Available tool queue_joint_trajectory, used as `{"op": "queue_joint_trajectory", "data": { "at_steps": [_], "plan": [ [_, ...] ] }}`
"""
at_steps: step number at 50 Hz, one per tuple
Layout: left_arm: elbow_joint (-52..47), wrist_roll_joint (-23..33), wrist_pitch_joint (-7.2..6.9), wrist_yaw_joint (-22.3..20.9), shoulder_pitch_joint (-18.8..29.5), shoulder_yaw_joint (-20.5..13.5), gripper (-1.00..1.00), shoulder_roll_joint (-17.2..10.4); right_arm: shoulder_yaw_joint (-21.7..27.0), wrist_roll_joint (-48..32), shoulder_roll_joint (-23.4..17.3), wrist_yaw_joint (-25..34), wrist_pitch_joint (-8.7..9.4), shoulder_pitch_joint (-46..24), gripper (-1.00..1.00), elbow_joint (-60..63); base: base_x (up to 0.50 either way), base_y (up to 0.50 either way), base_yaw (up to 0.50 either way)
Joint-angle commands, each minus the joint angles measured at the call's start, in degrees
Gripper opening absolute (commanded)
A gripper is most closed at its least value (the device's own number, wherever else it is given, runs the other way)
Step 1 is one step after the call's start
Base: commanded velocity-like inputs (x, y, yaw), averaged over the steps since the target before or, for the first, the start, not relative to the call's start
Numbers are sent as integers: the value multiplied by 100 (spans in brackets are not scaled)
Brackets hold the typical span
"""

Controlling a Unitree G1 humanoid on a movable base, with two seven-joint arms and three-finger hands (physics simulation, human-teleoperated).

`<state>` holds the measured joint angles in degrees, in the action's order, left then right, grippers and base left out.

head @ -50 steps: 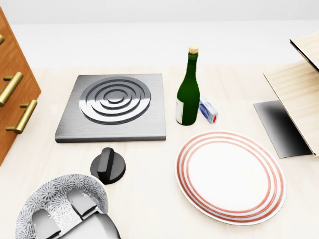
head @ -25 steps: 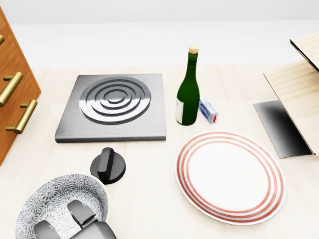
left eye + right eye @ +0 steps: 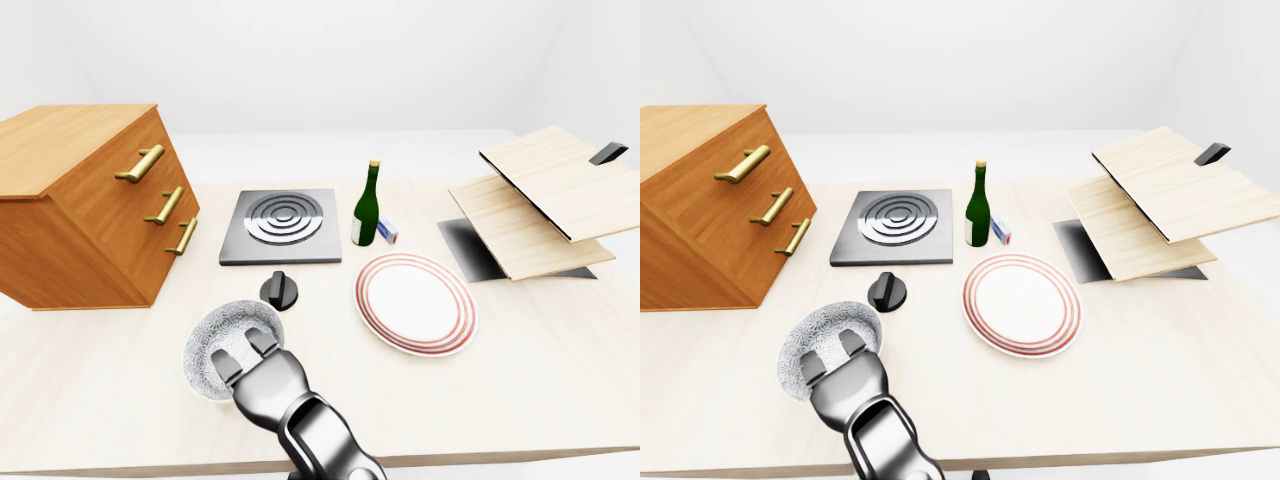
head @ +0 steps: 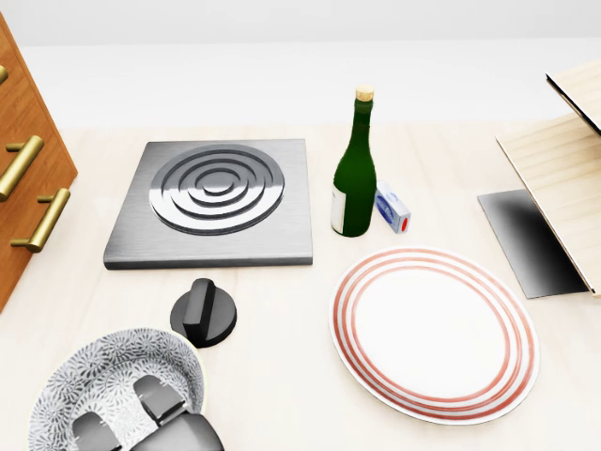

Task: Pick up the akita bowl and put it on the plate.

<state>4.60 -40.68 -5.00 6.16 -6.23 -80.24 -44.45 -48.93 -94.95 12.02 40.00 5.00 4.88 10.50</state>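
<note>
Akita bowl, grey-white floral pattern, at the lower left of the head view; upright on the pale wooden table, close to its near edge; partly cut off by the bottom of that view. Left hand, dark and metallic, reaching in from below; two fingers hooked over the near rim and into the bowl; thumb hidden beneath, so impossible to tell whether the pinch on the rim is closed or only loose. Right hand nowhere in view.

Judged to be the grasping step; bowl apparently not yet lifted, plate bare. Next move likely to call for a firm pinch on the rim, a level lift, a carry toward the right of the view, then a gentle lowering onto the plate's middle.

Plate, white with red rings, right of the bowl and well apart from it; black knob just above the bowl's right side; square steel burner with concentric rings above that; green wine bottle right of the burner, just above the plate; small white-and-blue carton beside the bottle.

Only in the eye views: the whole bowl, the wrist and forearm, the full wooden drawer cabinet with brass handles at left, tilted wooden boards at right. Only in the head view: a close look at the fingers inside the bowl.
</note>
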Motion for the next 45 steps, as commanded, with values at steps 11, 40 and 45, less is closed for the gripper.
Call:
{"op": "queue_joint_trajectory", "data": {
  "at_steps": [11,40,45],
  "plan": [
    [-1,2,0,8,14,19,100,5,146,206,171,0,0,-166,98,-372,0,0,0],
    [-22,-18,0,-16,-3,-6,100,10,444,492,385,0,0,-468,98,-911,0,0,0],
    [-25,-21,0,-17,-5,-21,100,2,446,517,428,0,0,-480,98,-1002,0,0,0]
  ]
}}
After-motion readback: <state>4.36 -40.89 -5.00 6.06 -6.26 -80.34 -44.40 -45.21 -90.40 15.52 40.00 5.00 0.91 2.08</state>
